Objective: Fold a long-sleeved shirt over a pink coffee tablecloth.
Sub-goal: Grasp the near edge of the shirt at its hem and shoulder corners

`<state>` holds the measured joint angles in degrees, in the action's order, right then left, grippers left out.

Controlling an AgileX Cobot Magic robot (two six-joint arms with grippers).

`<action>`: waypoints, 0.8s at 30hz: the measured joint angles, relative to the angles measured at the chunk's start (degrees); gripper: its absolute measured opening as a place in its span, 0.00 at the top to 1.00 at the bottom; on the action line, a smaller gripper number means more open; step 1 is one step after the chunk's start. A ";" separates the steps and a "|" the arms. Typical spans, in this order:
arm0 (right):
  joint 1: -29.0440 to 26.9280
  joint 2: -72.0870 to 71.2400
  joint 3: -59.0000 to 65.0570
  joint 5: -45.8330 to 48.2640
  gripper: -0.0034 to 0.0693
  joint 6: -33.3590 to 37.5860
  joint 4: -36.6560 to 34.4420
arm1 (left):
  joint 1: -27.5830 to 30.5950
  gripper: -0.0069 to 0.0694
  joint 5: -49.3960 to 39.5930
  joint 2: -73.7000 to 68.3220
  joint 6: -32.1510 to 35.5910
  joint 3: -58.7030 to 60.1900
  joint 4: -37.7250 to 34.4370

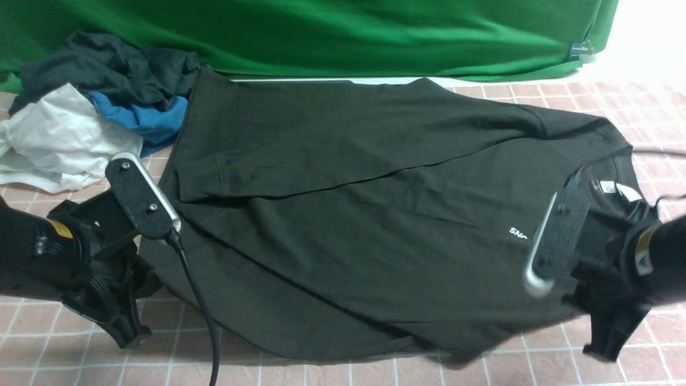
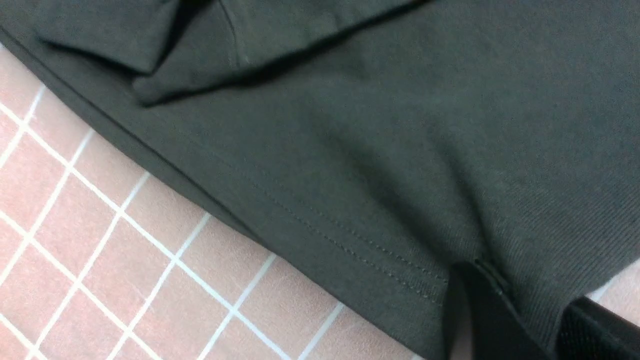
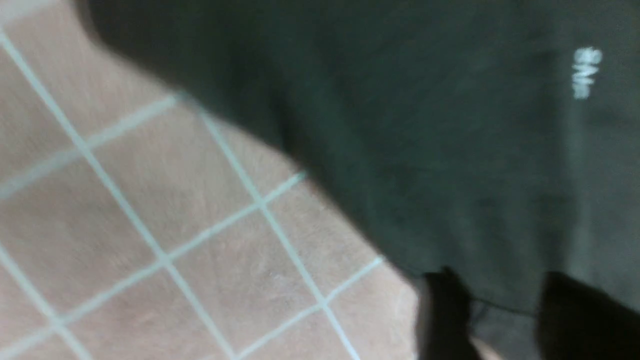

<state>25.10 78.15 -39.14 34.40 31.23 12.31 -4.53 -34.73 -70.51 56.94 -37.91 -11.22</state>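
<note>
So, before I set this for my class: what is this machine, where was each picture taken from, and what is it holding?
It is a robot with a left arm and a right arm, each ending in a pincer. The wide picture looks forward from between the arms; the other two come from cameras on the wrists. A black long-sleeved shirt lies spread on a pink checked tablecloth, with a heap of other clothes beside it and a green backdrop behind. The left pincer is shut on the shirt's hem. The right pincer stands open at the shirt's near edge, seemingly gripping nothing; that picture is blurred.
</note>
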 joint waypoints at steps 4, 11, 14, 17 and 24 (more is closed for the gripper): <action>-1.29 3.33 1.99 -2.49 0.31 9.76 1.14 | 0.00 0.86 -0.06 0.02 0.00 -1.23 -1.94; -6.03 8.58 1.99 -4.53 0.36 13.51 4.01 | 0.00 0.86 -0.06 0.02 0.00 -1.67 -2.38; -6.84 10.29 1.99 -6.34 0.37 15.01 4.30 | 0.00 0.86 -0.06 0.02 0.00 -1.67 -2.39; -6.91 11.20 1.94 -7.81 0.38 15.70 4.43 | 0.00 0.86 -0.12 0.02 0.00 -1.67 -2.39; -6.91 12.13 1.83 -10.42 0.45 16.75 4.72 | 0.00 0.86 -0.50 0.07 0.00 -1.67 -2.44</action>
<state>18.19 90.28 -37.31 23.99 47.98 17.03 -4.53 -35.23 -70.45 56.94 -39.59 -13.66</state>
